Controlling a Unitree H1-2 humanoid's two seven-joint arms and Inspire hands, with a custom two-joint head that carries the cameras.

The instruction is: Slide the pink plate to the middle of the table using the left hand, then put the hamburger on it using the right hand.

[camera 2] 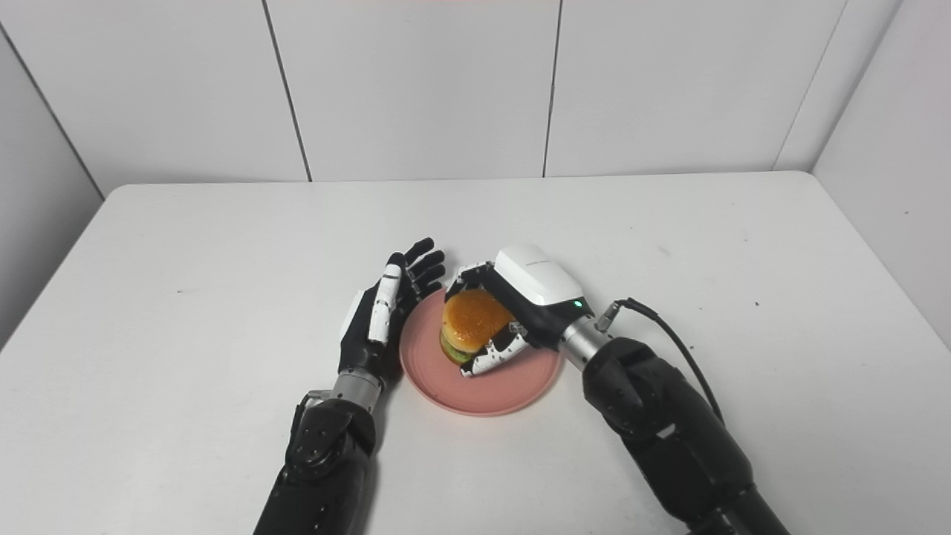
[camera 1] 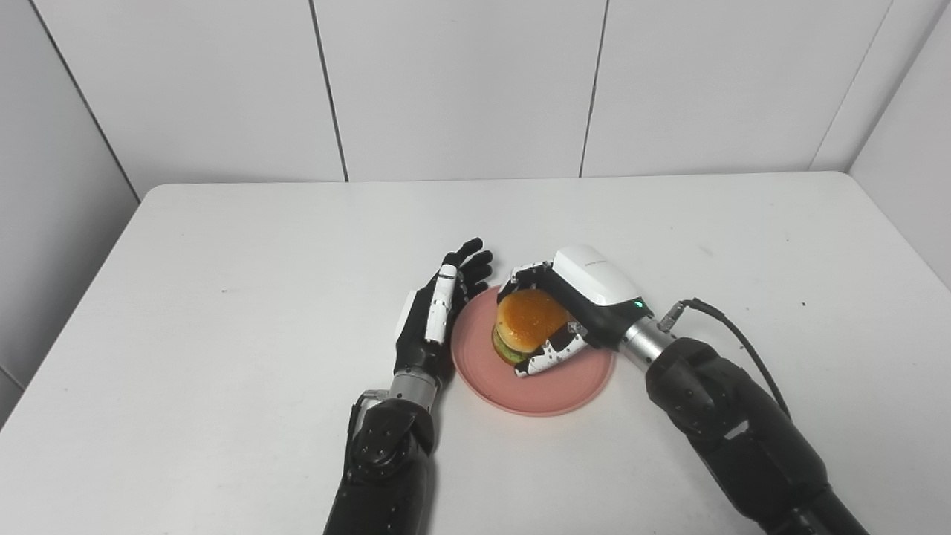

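My right hand (camera 1: 576, 308) is wrapped around the hamburger (camera 1: 529, 325), right over the pink plate (camera 1: 532, 390). My left hand (camera 1: 438, 312) (open, holding nothing) rests beside it. I should set down softly, then open slowly.

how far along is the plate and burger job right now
Done: the pink plate sits near mid-table, the open left hand beside its rim. In hand: the right hand grips the hamburger over the plate. Left: release it and withdraw.
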